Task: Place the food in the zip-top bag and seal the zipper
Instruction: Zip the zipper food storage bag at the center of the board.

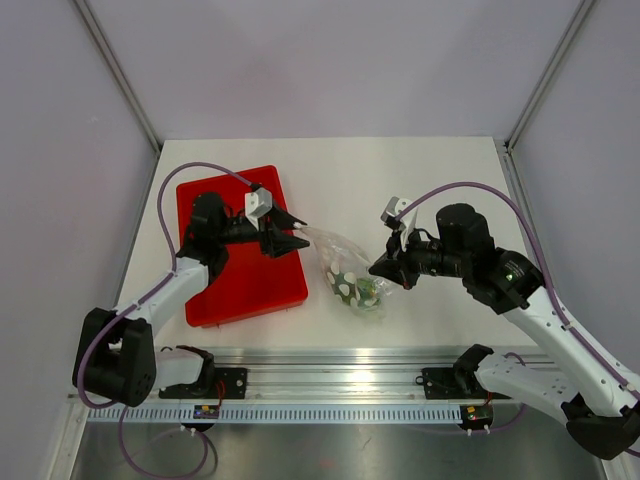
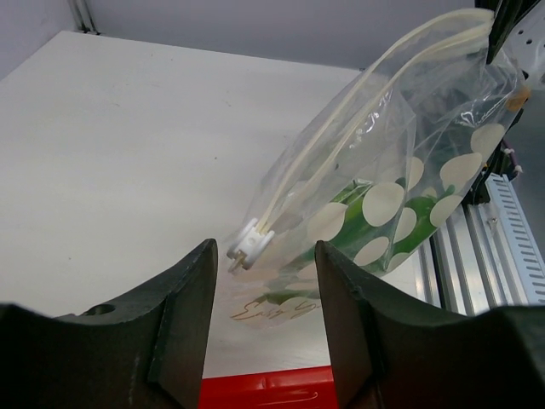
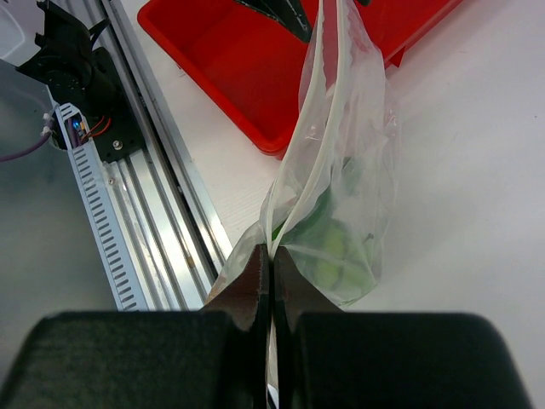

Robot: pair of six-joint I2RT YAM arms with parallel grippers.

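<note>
The zip-top bag (image 1: 345, 268), clear with white dots, hangs stretched between my two grippers just right of the red tray. The green food (image 3: 334, 252) sits inside it, near the bottom (image 1: 366, 290). My right gripper (image 3: 272, 256) is shut on the bag's top edge at one end of the zipper (image 2: 341, 145). My left gripper (image 2: 266, 249) is open at the other end. The zipper's white slider (image 2: 249, 243) lies just ahead of the gap between the fingertips, touching neither finger. In the top view the left gripper (image 1: 300, 231) points right at the bag, and the right gripper (image 1: 382, 267) faces it.
The red tray (image 1: 240, 270) lies flat on the white table under my left arm, with its edge just below the left jaws (image 2: 264, 388). An aluminium rail (image 1: 340, 385) runs along the near table edge. Grey walls enclose the back and sides.
</note>
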